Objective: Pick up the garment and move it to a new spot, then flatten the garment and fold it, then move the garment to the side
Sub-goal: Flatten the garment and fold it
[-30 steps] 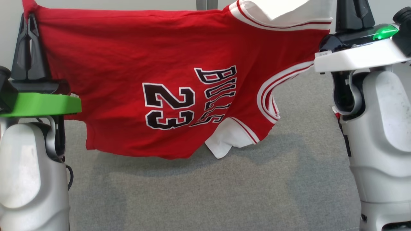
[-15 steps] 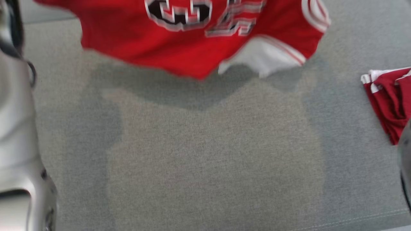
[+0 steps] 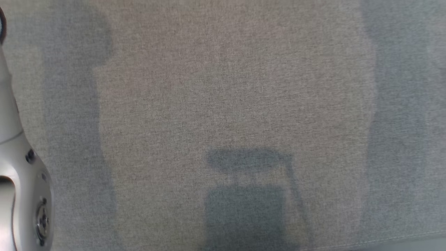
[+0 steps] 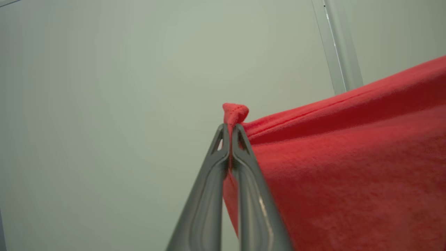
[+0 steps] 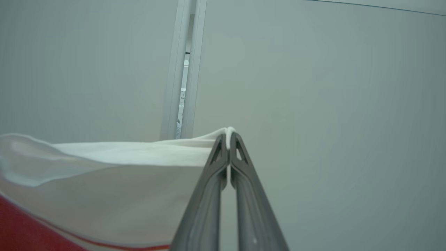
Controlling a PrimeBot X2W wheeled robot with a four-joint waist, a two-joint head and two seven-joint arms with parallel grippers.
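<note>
Evidently the garment [image 4: 348,174] hangs in the air between two pinch points, likely so it spreads before being laid flat. The left gripper [image 4: 230,126] is pressed together on a red hem corner. The right gripper [image 5: 228,136] pinches a white sleeve edge. The head view looks down on the grey cloth surface [image 3: 223,87] and a pale forearm [image 3: 21,195]. The frame edges cut off the garment's middle span and lower edge.

Grey fabric surface [image 3: 223,87], pale wall [image 4: 104,87], upright strip [image 4: 336,45].
</note>
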